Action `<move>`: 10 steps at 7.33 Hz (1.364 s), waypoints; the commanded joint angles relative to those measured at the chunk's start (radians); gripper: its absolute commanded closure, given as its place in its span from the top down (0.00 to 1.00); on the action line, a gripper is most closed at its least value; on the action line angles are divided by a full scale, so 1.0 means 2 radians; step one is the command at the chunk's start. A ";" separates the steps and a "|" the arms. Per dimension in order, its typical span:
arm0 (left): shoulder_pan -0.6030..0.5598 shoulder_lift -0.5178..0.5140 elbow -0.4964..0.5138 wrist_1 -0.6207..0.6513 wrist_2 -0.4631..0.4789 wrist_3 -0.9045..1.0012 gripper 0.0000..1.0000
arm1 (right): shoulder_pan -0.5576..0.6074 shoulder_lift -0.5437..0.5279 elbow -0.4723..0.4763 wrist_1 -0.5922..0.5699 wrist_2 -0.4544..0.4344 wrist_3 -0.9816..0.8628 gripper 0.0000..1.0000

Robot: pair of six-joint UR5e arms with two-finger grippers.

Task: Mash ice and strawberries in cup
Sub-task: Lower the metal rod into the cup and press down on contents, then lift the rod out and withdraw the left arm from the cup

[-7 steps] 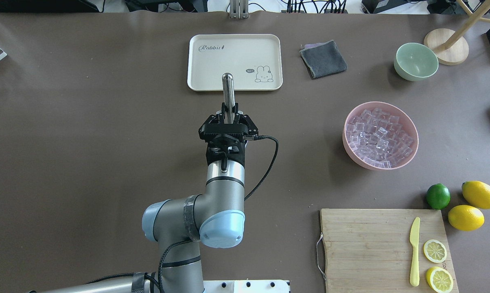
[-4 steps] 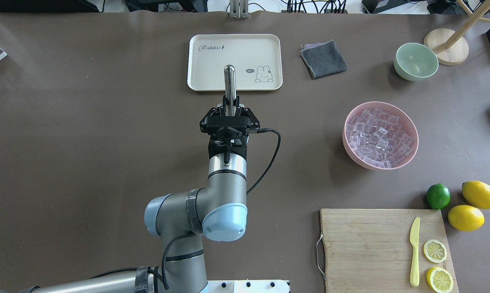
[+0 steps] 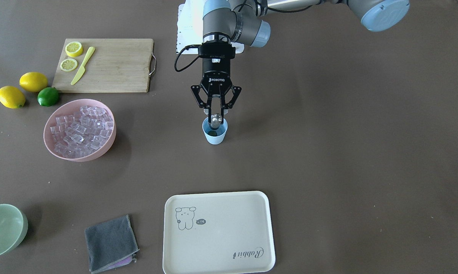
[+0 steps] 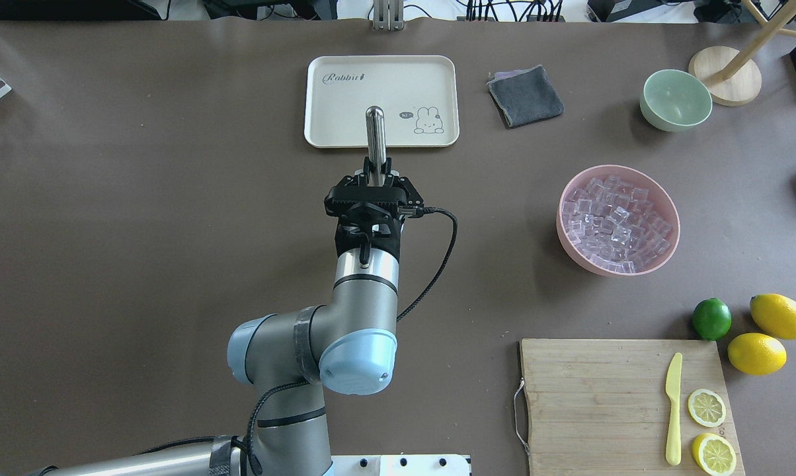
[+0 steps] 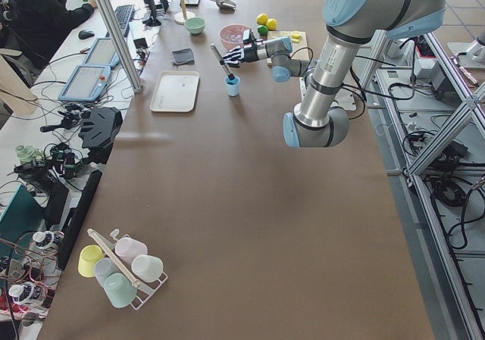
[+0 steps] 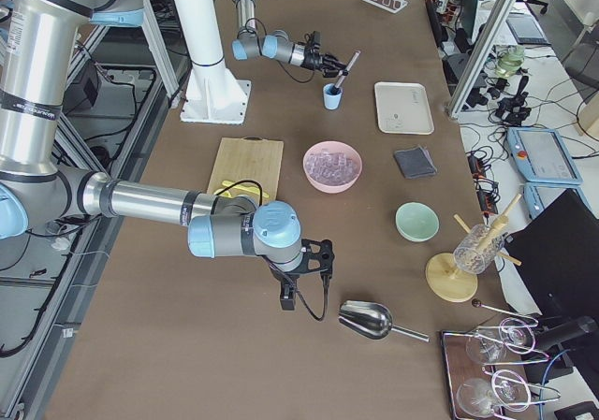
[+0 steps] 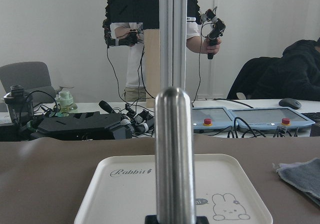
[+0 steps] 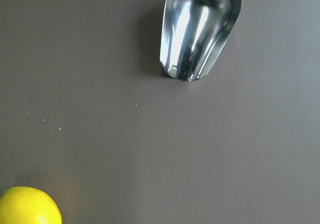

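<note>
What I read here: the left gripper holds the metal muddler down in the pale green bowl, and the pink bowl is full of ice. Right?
Not the green bowl: the left gripper holds the metal muddler down in the pale-blue cup, as the front-facing view shows. That bowl stands apart at a corner. The pink bowl is full of ice.

"Rabbit" on tray [image 4: 379, 80], "ROBOTIQ" on left end effector [image 3: 216, 114]

You have two whole lemons [image 4: 779, 316], two lemon halves [image 4: 706, 408] and one lime [image 4: 711, 318]. You also have two bowls [image 4: 676, 99], several cups [image 3: 215, 137], one tray [image 4: 345, 112] and one muddler [image 4: 374, 132].
</note>
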 commanded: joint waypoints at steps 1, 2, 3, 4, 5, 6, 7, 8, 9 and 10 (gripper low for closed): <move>-0.075 0.023 -0.102 0.000 -0.178 0.010 0.25 | 0.000 -0.002 0.000 0.000 0.001 0.000 1.00; -0.144 0.051 -0.116 0.003 -0.315 -0.038 0.25 | 0.000 -0.001 0.000 0.000 0.000 0.001 1.00; -0.223 0.092 -0.116 0.008 -0.479 -0.047 0.25 | 0.000 0.000 0.000 0.000 0.001 0.001 1.00; -0.297 0.142 -0.106 0.009 -0.616 -0.046 0.26 | 0.000 -0.001 0.001 0.000 0.001 0.001 1.00; -0.371 0.189 -0.074 0.006 -0.757 -0.032 0.26 | 0.000 -0.002 0.001 0.000 0.001 0.001 1.00; -0.431 0.220 -0.033 0.006 -0.854 0.052 0.27 | 0.000 0.001 0.001 0.000 0.000 0.001 1.00; -0.472 0.261 0.003 0.007 -0.880 0.171 0.27 | 0.000 0.002 0.000 0.000 -0.001 0.001 1.00; -0.480 0.288 0.043 0.002 -0.878 0.240 0.28 | 0.000 0.002 0.001 0.000 0.001 0.001 1.00; -0.480 0.306 0.069 -0.003 -0.872 0.268 0.28 | 0.000 0.002 0.001 0.000 0.001 0.001 1.00; -0.475 0.328 0.077 -0.030 -0.869 0.284 0.28 | 0.000 0.001 0.003 0.001 0.001 0.001 1.00</move>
